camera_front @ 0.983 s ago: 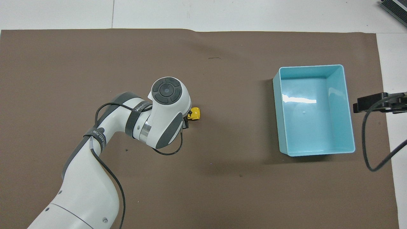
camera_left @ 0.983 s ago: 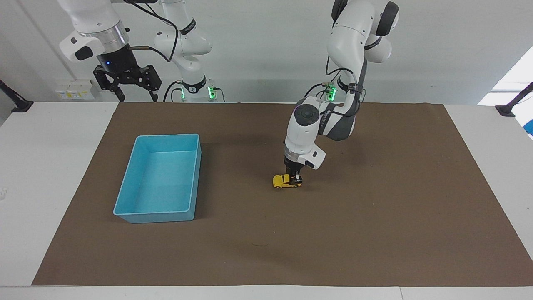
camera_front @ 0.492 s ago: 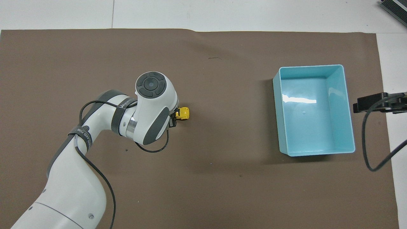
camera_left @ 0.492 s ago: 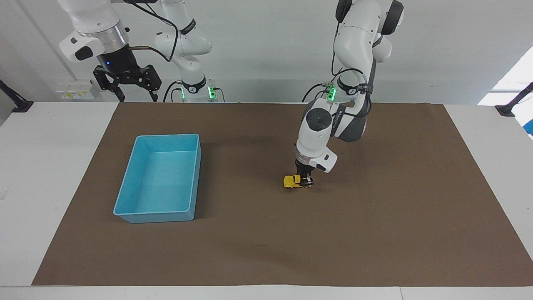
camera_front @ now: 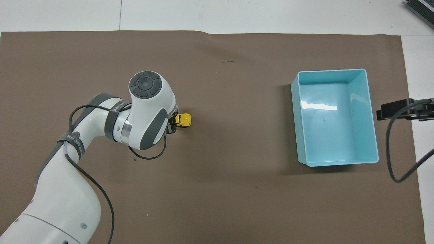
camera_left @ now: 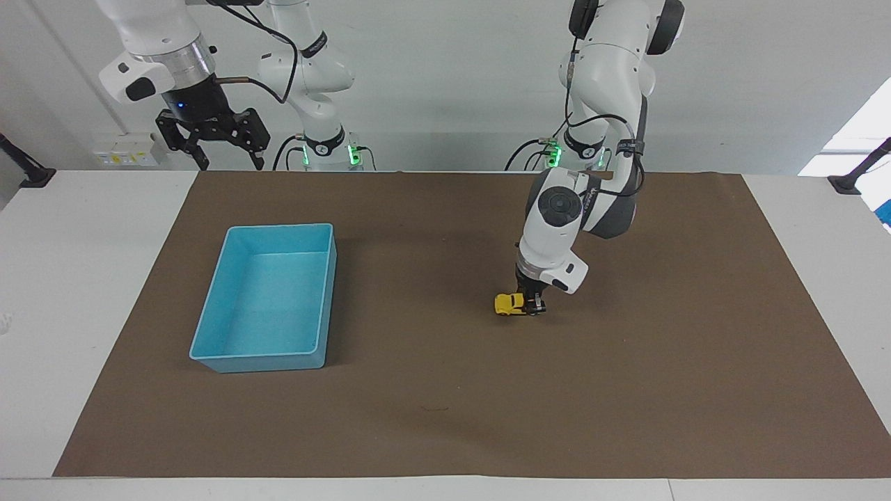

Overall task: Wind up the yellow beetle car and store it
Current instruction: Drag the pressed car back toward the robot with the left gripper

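Observation:
The yellow beetle car rests with its wheels on the brown mat near the middle of the table. My left gripper points straight down and is shut on the car's rear end; the wrist hides most of the grip in the overhead view. The light blue bin stands empty on the mat toward the right arm's end. My right gripper waits open, raised above the table edge beside the bin.
The brown mat covers most of the white table. A black clamp sits at the table edge toward the left arm's end.
The left gripper has dragged the yellow car along the mat toward the left arm's end of the table, away from the bin. The right arm has not moved.

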Tool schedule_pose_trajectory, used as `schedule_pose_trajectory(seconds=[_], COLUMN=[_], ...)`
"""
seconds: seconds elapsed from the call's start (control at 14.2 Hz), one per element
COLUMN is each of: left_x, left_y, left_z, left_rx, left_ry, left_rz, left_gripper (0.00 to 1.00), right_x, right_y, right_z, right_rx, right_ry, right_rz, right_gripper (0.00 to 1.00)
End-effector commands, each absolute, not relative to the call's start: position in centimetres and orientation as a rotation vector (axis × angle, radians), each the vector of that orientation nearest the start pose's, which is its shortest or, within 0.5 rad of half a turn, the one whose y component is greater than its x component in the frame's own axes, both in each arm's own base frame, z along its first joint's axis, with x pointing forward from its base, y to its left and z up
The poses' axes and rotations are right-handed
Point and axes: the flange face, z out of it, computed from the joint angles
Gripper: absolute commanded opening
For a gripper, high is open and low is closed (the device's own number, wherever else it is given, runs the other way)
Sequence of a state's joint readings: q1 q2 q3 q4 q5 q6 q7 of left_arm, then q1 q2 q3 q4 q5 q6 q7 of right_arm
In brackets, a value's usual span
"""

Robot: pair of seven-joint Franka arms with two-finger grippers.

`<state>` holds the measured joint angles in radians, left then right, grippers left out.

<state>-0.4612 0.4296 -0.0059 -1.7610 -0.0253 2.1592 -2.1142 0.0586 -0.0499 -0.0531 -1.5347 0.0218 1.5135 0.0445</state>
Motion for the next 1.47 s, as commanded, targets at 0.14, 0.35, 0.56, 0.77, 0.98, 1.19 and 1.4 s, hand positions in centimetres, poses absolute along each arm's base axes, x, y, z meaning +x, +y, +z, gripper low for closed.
schedule_pose_trajectory(seconds=[0.14,0.35,0.56,0.77,0.98,1.19,1.4], left_x=[59.4,59.7,59.8,60.2,60.4,60.5,60.7], left_y=[-25.3,-23.4,-21.2,-19.4,-18.3,-18.0,-16.9], left_z=[27.9,27.6,28.3,28.9,28.8,28.9,33.2], left_rx=[2.172,2.196,2.21,2.204,2.188,2.19,2.173], left_ry=[2.367,2.359,2.345,2.342,2.361,2.36,2.354], left_rz=[0.007,-0.001,-0.005,-0.005,-0.007,-0.008,0.003], left_gripper=[0.27,0.29,0.29,0.3,0.3,1.0,1.0], right_x=[52.9,52.9,52.9,52.9,52.9,52.9,52.9], right_y=[0.4,0.4,0.4,0.4,0.4,0.4,0.4], right_z=[66.6,66.6,66.6,66.6,66.6,66.6,66.6], right_rx=[-3.096,-3.096,-3.096,-3.095,-3.096,-3.096,-3.095], right_ry=[0.086,0.086,0.086,0.085,0.086,0.086,0.085], right_rz=[-0.045,-0.045,-0.048,-0.045,-0.045,-0.045,-0.045], right_gripper=[1.0,1.0,1.0,1.0,1.0,1.0,1.0])
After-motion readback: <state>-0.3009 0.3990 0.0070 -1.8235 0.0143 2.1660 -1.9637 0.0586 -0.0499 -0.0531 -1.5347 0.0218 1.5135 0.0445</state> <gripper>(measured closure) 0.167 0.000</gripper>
